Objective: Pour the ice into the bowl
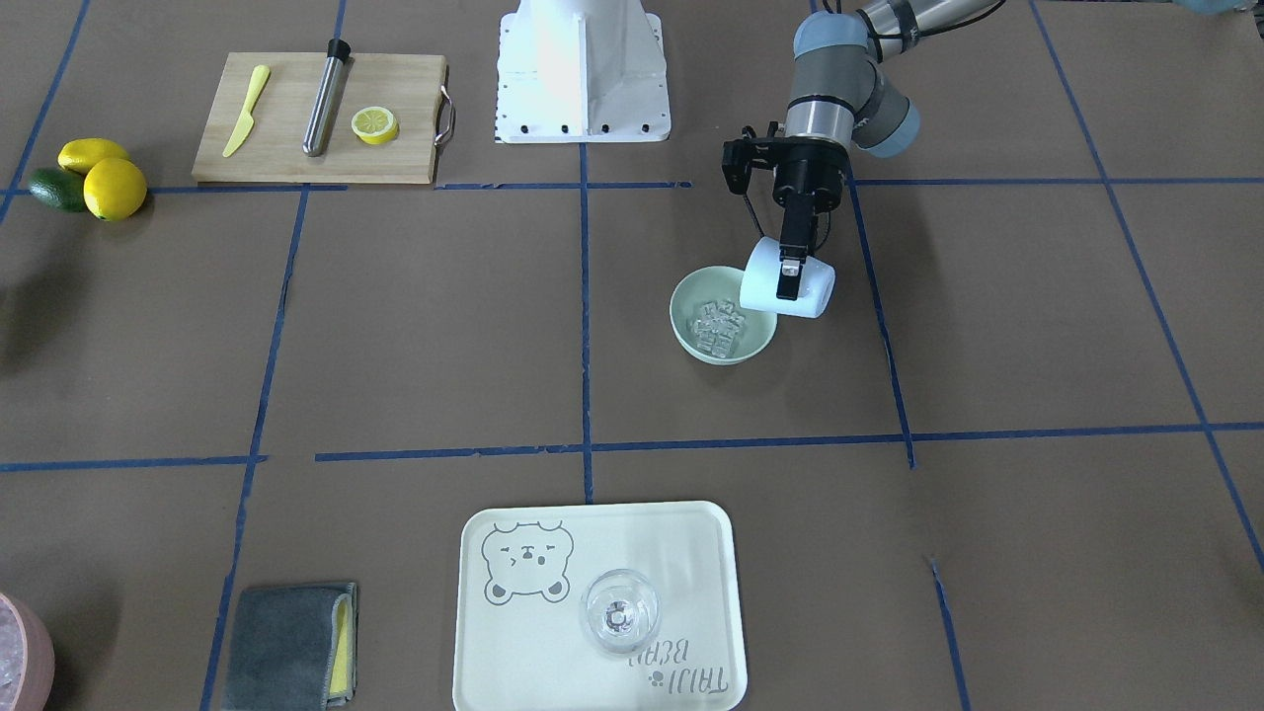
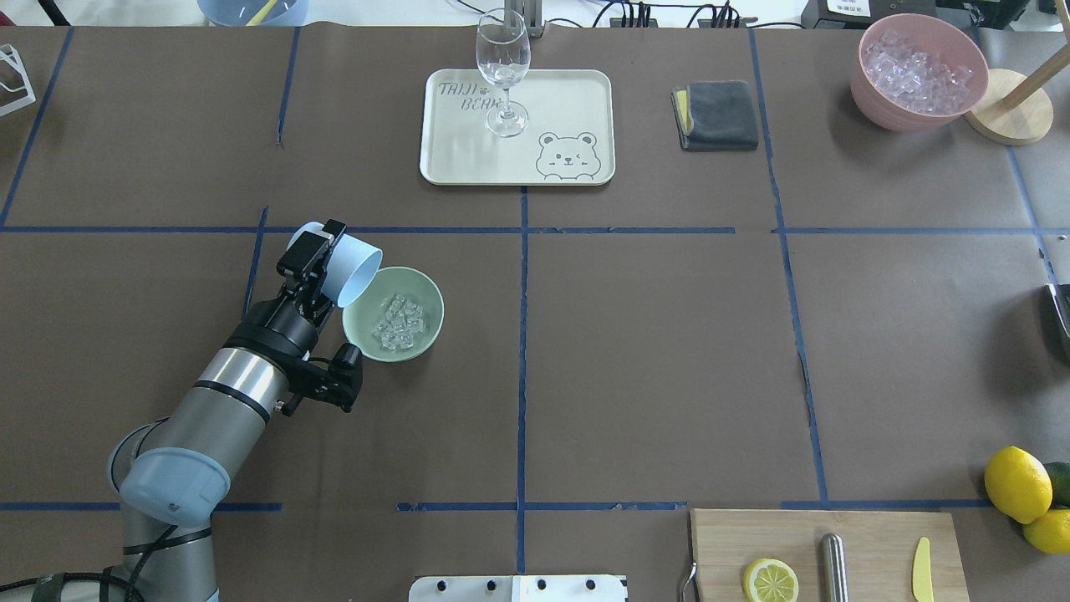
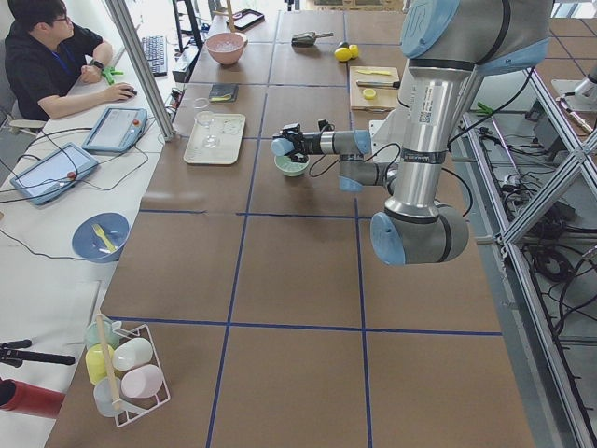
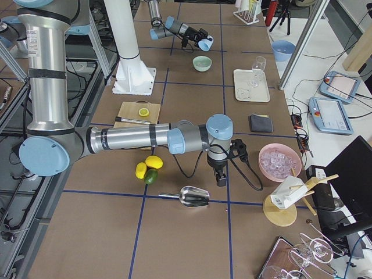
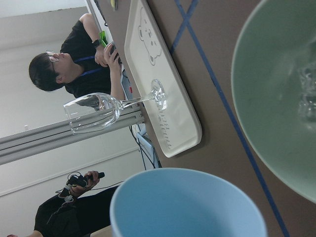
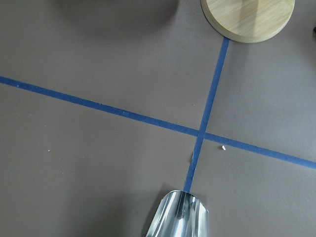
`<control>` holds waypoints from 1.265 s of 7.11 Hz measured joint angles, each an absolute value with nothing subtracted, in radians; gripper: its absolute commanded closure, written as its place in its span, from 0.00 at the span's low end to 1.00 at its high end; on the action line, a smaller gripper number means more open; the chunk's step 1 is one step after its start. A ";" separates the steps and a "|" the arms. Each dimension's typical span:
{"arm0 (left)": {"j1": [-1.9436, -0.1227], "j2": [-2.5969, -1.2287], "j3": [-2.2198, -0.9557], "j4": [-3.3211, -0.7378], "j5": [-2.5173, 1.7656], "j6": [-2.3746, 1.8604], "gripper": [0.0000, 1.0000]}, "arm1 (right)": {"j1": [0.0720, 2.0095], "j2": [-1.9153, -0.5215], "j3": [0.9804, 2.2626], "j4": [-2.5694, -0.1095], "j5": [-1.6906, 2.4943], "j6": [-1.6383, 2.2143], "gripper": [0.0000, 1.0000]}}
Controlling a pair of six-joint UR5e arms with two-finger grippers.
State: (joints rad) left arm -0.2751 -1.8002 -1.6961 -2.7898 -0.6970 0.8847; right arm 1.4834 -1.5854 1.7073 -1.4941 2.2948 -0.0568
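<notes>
My left gripper (image 2: 318,247) is shut on a light blue cup (image 2: 355,272), gripping its wall. The cup is tipped on its side, with its mouth over the far-left rim of the pale mint-green bowl (image 2: 430,294). A small heap of clear ice (image 2: 399,322) lies inside the bowl. The front-facing view shows the same: cup (image 1: 760,281), bowl (image 1: 683,318), ice (image 1: 718,324). In the left wrist view the cup's mouth (image 5: 187,207) looks empty beside the bowl (image 5: 266,98). My right gripper (image 4: 221,177) hangs over the table's far right end, and I cannot tell its state.
A cream tray (image 2: 577,100) with a wine glass (image 2: 503,75) sits at the far side. A grey cloth (image 2: 717,114) and a pink container of ice (image 2: 918,71) lie further right. A cutting board (image 2: 869,535), lemons (image 2: 1016,483) and a metal scoop (image 4: 195,197) are near my right arm.
</notes>
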 measured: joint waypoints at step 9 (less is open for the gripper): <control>-0.281 -1.731 -1.695 -2.920 -0.789 -0.395 1.00 | 1.486 -1.587 1.708 -1.494 2.296 -0.057 0.00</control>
